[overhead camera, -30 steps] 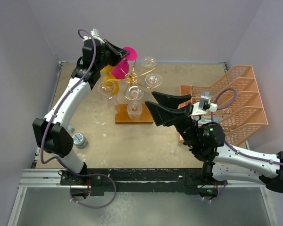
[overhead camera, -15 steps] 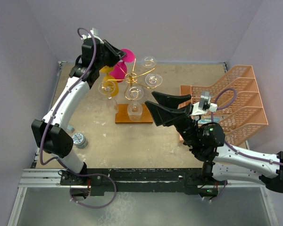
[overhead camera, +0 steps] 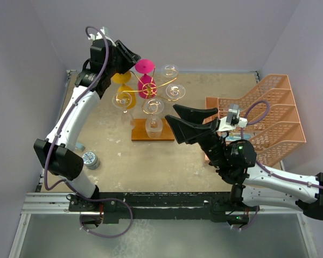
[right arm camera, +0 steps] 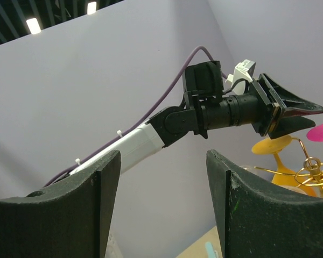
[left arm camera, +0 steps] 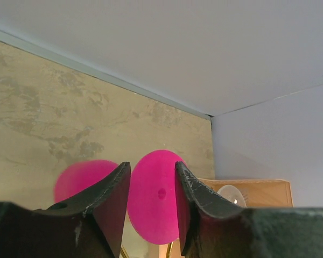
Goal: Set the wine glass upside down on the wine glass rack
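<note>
- Hanging upside down on the thin gold wire wine glass rack point(overhead camera: 141, 133) is the magenta wine glass point(overhead camera: 146, 86). Its flat round foot is on top and its bowl is below.
- The glass is opaque, bright magenta throughout, with a short stem. It sits on the far left scroll arm, just beside the rack's central post.
- The rack rises from a flat rectangular brown wooden base, and its curled arms fan out from the top of the post.
- The left gripper point(overhead camera: 133, 58) hovers just to the far left of the rack, next to the magenta foot. Its jaws stand apart with nothing between them.
- From the left wrist, the two dark fingers point(left arm camera: 110, 196) frame the magenta foot, which lies beyond them and is not pinched.
- The right gripper point(overhead camera: 171, 113) sits to the right of the rack, level with its base. Its jaws are spread wide and hold nothing.
- A yellow wine glass point(overhead camera: 124, 88) hangs inverted on the rack's left side, next to the magenta one.
- Several clear wine glasses point(overhead camera: 175, 91) hang on the rack's other arms.
- A salmon-pink plastic tiered tray point(overhead camera: 269, 107) stands well to the right of the rack.
- A small round silver tin point(overhead camera: 90, 159) lies on the table, near and to the left of the rack.
</note>
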`<action>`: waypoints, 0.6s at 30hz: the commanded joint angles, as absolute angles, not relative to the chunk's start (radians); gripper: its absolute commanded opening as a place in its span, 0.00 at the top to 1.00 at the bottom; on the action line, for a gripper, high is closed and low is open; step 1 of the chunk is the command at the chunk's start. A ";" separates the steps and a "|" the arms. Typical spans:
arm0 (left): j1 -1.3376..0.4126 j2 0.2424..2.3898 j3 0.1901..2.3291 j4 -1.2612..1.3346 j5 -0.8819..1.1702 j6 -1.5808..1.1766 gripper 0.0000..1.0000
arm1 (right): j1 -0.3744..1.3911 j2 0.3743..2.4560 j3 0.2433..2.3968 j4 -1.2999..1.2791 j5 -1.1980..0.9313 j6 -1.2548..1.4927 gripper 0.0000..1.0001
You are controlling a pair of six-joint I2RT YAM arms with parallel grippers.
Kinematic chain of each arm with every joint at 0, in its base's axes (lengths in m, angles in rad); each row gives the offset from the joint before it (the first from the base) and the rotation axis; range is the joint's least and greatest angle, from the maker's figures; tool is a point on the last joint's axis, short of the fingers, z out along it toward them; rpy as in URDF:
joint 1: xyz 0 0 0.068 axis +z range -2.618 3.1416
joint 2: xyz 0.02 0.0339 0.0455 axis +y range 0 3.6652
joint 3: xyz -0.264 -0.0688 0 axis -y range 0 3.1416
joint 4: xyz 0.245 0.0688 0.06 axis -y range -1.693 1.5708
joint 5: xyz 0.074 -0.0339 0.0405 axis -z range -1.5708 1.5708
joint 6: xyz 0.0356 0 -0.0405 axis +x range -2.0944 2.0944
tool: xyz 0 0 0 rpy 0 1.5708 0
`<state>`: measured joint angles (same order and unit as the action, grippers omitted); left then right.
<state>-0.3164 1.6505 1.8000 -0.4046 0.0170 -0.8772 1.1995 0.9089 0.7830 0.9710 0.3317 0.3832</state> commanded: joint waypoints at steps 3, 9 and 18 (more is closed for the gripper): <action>-0.313 1.607 1.884 -0.448 -0.060 -0.780 0.59 | 1.202 0.913 0.815 0.977 0.374 0.399 0.33; -0.313 1.575 1.940 -0.496 -0.135 -0.709 0.51 | 1.202 0.940 0.874 0.842 0.444 0.477 0.33; -0.307 1.406 1.918 -0.561 -0.142 -0.560 0.46 | 1.202 0.945 0.988 0.541 0.590 0.631 0.33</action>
